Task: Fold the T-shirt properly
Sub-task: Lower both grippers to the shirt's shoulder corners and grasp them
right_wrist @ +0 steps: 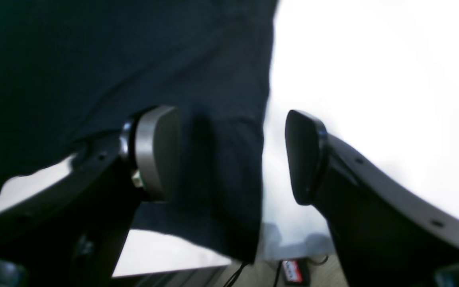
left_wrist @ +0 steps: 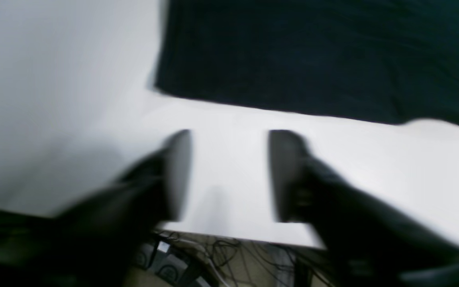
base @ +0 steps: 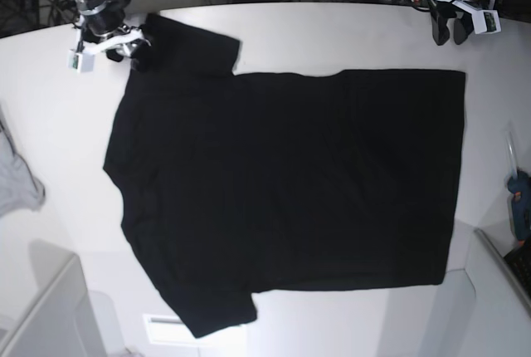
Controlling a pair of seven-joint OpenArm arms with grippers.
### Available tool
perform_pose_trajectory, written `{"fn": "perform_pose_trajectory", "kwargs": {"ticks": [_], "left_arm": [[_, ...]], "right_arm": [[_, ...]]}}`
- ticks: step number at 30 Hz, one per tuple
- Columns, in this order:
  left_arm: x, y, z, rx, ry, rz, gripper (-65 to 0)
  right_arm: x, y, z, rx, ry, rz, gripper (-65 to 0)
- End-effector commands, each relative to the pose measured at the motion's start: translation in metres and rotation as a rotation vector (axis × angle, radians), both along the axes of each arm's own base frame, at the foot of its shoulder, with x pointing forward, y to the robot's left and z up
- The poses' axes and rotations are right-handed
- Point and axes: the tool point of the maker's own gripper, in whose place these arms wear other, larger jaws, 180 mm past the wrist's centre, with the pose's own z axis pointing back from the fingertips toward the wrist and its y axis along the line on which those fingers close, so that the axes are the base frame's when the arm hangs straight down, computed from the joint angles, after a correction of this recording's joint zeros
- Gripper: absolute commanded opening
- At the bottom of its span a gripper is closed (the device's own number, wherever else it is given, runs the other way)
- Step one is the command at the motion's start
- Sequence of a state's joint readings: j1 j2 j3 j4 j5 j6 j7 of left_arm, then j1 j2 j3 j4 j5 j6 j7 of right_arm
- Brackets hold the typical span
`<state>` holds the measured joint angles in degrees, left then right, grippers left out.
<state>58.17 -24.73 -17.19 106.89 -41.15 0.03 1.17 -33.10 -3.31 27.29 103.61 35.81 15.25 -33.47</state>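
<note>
T-shirt (base: 282, 183): black, spread flat with its plain side up, filling the middle of the base view; the sleeves lie at the frame's left, one toward the upper left and one toward the lower left, and the straight hem runs down the right side.
Table (base: 332, 33): white, under the whole shirt, with bare surface showing along the top and down both sides.
Right gripper (base: 133, 51): at the upper left of the base view, over the upper sleeve; in the right wrist view (right_wrist: 231, 157) its fingers stand wide apart with the sleeve's edge lying between them, not pinched by either.
Left gripper (base: 450, 29): at the upper right of the base view, just beyond the shirt's top hem corner; in the left wrist view (left_wrist: 229, 175), blurred, its fingers are parted over bare table with nothing between them, and the shirt's edge (left_wrist: 313, 56) lies apart from them in the upper half of the frame.
Grey cloth (base: 18, 181): light grey, at the left edge of the base view, apart from the shirt.
Blue tool (base: 520, 207): at the right edge, off the shirt.
</note>
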Motion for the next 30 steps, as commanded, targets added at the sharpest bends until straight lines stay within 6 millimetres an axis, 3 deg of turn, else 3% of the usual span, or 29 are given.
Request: {"fn": "perform_pose_trajectory", "kwargs": {"ticks": [1, 3, 5, 10, 13, 16, 21, 26, 30], "left_arm": [[0.001, 0.004, 0.003, 0.007, -0.014, 0.008, -24.4], [0.002, 0.009, -0.001, 0.002, -0.014, 0.026, -13.7], [0.004, 0.010, -0.006, -0.031, -0.016, 0.030, -9.2], [0.010, 0.042, -0.008, -0.131, -0.070, 0.153, -15.8], [0.016, 0.055, -0.016, -0.179, -0.034, 0.205, -17.1], [0.029, 0.054, -0.022, -0.222, 0.015, 0.206, -17.1], [0.047, 0.045, -0.029, -0.309, 0.046, 0.238, -17.1], [0.056, 0.051, -0.036, -0.352, 0.049, 0.285, -17.1], [0.056, 0.057, -0.049, -0.374, 0.062, 0.327, -17.1]], "right_arm": [[0.005, -0.003, 0.004, 0.002, -0.030, -0.006, -26.6], [0.001, -0.001, -0.005, 0.015, -0.006, -0.010, -26.6], [-0.003, 0.002, -0.010, 0.025, 0.009, -0.007, -26.6], [-0.021, 0.006, -0.017, 0.036, 0.053, -0.006, -26.7], [-0.031, 0.021, -0.021, 0.055, 0.079, 0.035, -26.7], [-0.035, 0.036, -0.024, 0.078, 0.090, 0.069, -26.9], [-0.038, 0.040, -0.030, 0.092, 0.106, 0.069, -27.6], [-0.039, 0.042, -0.033, 0.096, 0.117, 0.074, -37.5], [-0.039, 0.042, -0.033, 0.096, 0.117, 0.076, -38.6]]}}
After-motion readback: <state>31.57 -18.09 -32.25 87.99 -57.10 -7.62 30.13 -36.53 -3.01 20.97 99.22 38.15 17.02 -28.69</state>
